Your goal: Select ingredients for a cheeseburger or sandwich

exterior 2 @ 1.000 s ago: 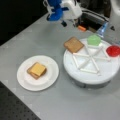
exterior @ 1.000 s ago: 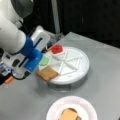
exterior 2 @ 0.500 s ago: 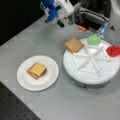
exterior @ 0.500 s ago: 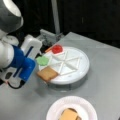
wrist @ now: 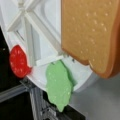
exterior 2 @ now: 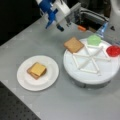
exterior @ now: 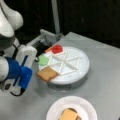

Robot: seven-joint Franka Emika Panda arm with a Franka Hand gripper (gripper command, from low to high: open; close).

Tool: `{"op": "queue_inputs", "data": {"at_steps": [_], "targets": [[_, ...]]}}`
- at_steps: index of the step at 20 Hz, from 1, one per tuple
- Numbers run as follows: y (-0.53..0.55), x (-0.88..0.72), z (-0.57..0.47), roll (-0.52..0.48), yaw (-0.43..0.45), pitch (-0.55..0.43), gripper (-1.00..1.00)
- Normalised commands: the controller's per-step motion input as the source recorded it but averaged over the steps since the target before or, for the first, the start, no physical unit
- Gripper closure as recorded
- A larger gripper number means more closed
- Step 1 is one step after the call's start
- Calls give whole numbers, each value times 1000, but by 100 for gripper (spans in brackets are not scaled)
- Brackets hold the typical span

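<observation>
- The grey table (exterior 2: 75, 105) carries everything in both front views: a divided white tray and a white plate, set apart from each other.
- The divided white tray (exterior: 83, 67) is a raised round dish split into wedges by thin ribs; most wedges are bare, so the choice of ingredients is small.
- The white plate (exterior 2: 23, 80) holds the sandwich so far (exterior 2: 37, 70): a yellow cheese square on top of a tan bread slice, with a dark layer just showing between them. It appears again at a front view's bottom (exterior: 68, 115).
- The loose bread slice (exterior 2: 73, 44) lies in a wedge, its outer edge overhanging the tray's rim; the wrist view shows that overhang (wrist: 92, 35) on the right.
- The gripper (exterior 2: 53, 18) hangs above the table beside the tray and nearest that bread, touching nothing; its fingers are apart.
- Judgement: to take the bread cleanly, centre over the overhanging edge and grip across the thin slice, level, so it does not catch on a rib.
- The green lettuce piece (wrist: 58, 83) and red tomato piece (wrist: 18, 61) sit in neighbouring wedges, also at the rim; keep clear of both.
</observation>
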Motion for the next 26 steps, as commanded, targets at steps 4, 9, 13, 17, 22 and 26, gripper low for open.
{"op": "queue_inputs", "data": {"at_steps": [4, 9, 13, 17, 22, 26], "targets": [[-260, 245, -84, 389, 160, 17, -100], [-241, 246, -86, 427, 135, 10, -100], [-281, 236, -182, 437, 142, -59, -100], [-311, 233, -247, 439, 144, -80, -100], [-261, 248, -140, 402, 115, -29, -100], [-168, 259, -150, 384, 102, -52, -100]]}}
